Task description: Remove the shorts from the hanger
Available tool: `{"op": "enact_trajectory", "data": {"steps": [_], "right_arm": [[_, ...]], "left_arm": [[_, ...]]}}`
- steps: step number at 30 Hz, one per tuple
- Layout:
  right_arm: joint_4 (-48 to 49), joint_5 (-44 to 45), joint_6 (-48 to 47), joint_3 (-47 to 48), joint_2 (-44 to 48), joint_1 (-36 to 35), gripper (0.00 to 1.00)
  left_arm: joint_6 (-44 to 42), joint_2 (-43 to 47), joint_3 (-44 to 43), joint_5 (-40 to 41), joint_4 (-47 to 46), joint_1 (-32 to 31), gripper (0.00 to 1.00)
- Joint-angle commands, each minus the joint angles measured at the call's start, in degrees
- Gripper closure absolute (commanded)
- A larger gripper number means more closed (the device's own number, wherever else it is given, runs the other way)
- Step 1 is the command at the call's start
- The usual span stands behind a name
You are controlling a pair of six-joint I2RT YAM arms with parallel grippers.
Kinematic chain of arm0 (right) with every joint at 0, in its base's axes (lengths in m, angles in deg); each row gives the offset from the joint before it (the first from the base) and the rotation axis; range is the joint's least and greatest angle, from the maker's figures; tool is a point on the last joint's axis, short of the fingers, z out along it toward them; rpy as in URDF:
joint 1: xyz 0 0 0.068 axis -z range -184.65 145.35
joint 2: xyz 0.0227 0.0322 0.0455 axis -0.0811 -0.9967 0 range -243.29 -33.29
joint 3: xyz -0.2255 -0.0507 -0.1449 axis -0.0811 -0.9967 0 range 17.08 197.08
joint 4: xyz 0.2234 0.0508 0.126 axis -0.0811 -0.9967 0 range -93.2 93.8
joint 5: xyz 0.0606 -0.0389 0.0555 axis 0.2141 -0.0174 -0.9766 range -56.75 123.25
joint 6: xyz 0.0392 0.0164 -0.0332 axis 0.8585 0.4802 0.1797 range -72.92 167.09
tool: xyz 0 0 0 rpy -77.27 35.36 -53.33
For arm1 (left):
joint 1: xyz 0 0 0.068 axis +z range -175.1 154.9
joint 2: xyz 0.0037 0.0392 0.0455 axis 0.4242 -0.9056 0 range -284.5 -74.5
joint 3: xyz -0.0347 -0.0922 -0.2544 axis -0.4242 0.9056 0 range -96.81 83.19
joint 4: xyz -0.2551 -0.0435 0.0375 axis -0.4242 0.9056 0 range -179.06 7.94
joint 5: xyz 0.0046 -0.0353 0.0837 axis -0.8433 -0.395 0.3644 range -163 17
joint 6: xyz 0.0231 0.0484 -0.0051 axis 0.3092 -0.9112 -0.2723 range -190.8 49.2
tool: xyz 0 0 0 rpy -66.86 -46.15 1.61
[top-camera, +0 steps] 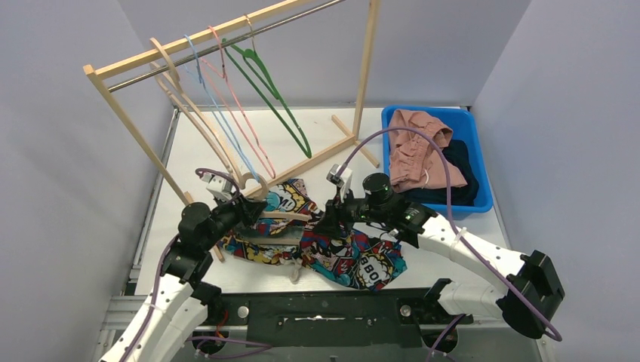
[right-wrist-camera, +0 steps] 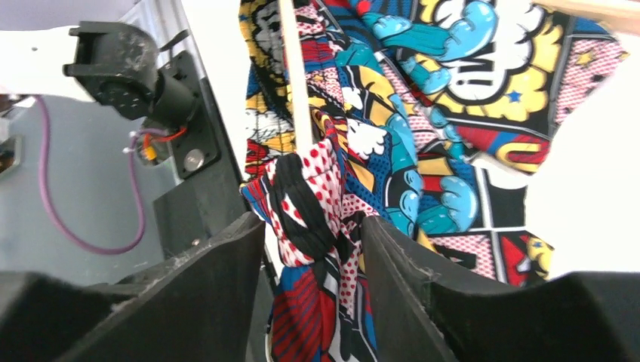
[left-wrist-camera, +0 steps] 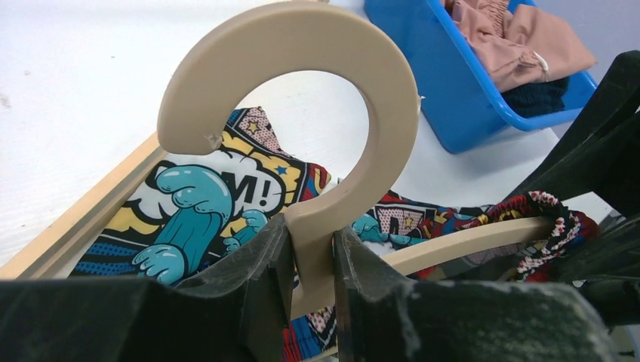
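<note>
The left end effector (left-wrist-camera: 313, 279) clamps the neck of the beige hanger (left-wrist-camera: 302, 34), just below its hook. The right end effector (right-wrist-camera: 313, 249) has a bunched edge of the comic-print shorts (right-wrist-camera: 453, 98) between its fingers; I cannot tell whether it pinches the cloth. The shorts lie on the surface (top-camera: 324, 124) under both end effectors, looped over one hanger arm. Beyond the right end effector, a blue bin (top-camera: 453, 110) holds dusty pink shorts (top-camera: 415, 147).
</note>
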Motion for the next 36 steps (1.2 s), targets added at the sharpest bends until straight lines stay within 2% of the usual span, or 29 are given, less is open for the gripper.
{"op": "enact_trajectory", "data": {"steps": [1, 5, 9, 11, 13, 14, 18, 24, 29, 36], "right_arm": [[0.39, 8.63, -1.37, 3.99, 1.38, -0.16, 0.46], [0.39, 11.89, -0.98, 4.66, 2.06, -0.05, 0.43], [1.4, 9.24, 0.07, 5.4, 0.56, -0.16, 0.45], [-0.53, 8.77, 0.21, 7.23, -1.02, -0.16, 0.56], [-3.64, 9.93, -0.01, 9.02, -2.33, -0.08, 0.77], [-4.24, 11.36, 0.0, 9.39, -2.64, -0.08, 0.84], [-4.11, 14.91, 0.49, 8.57, -1.15, 0.62, 0.94], [-2.85, 22.04, 2.27, 5.24, 3.08, 3.55, 0.98], [-2.46, 26.39, 6.32, 1.91, 6.15, 9.66, 1.0], [-3.32, 25.33, 5.26, -0.58, 8.51, 12.4, 1.0]], "left_arm": [[-1.69, 2.88, -3.08, 5.67, 0.14, 0.13, 1.0], [-1.99, 5.46, -2.12, 8.12, -0.13, 0.13, 1.0], [-2.37, 5.63, -1.97, 8.27, -0.21, 0.13, 1.0], [-2.47, 5.09, -2.28, 8.34, 0.31, 0.13, 1.0], [-2.61, 4.48, -2.64, 8.48, 0.79, 0.05, 1.0], [-2.72, 4.19, -2.81, 8.71, 1.1, 0.04, 1.0], [-2.91, 3.35, -3.38, 10.43, 2.44, -0.04, 1.0], [-2.92, 3.46, -3.82, 13.03, 3.69, -0.05, 1.0], [-3.01, 4.65, -3.7, 15.07, 4.05, -0.22, 1.0], [-3.01, 5.27, -3.58, 16.01, 4.11, -0.31, 1.0]]}}
